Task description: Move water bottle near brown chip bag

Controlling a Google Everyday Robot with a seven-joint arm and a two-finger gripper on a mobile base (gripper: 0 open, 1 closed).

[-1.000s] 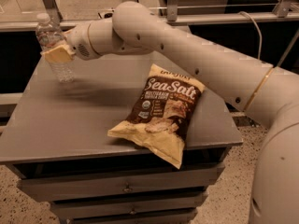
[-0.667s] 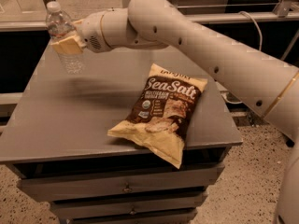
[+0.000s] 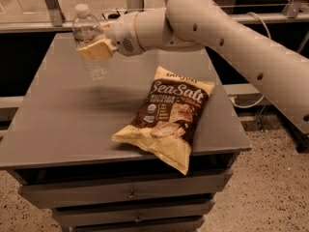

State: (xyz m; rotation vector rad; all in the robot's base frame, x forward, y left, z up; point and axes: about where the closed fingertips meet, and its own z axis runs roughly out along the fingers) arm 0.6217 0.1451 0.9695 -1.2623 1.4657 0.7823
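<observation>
We see the gripper clenched around the upright water bottle, over the tabletop; the brown chip bag lies well apart from the bottle, nearer us and rightward.

Claw around water bottle over back left of table, brown chip bag toward front right.

"Sea Salt" is read in large white lettering on the brown chip bag, which is laid well apart from the hand. The smaller print beneath cannot be read. Nothing is legible on the water bottle clamped in the hand.
</observation>
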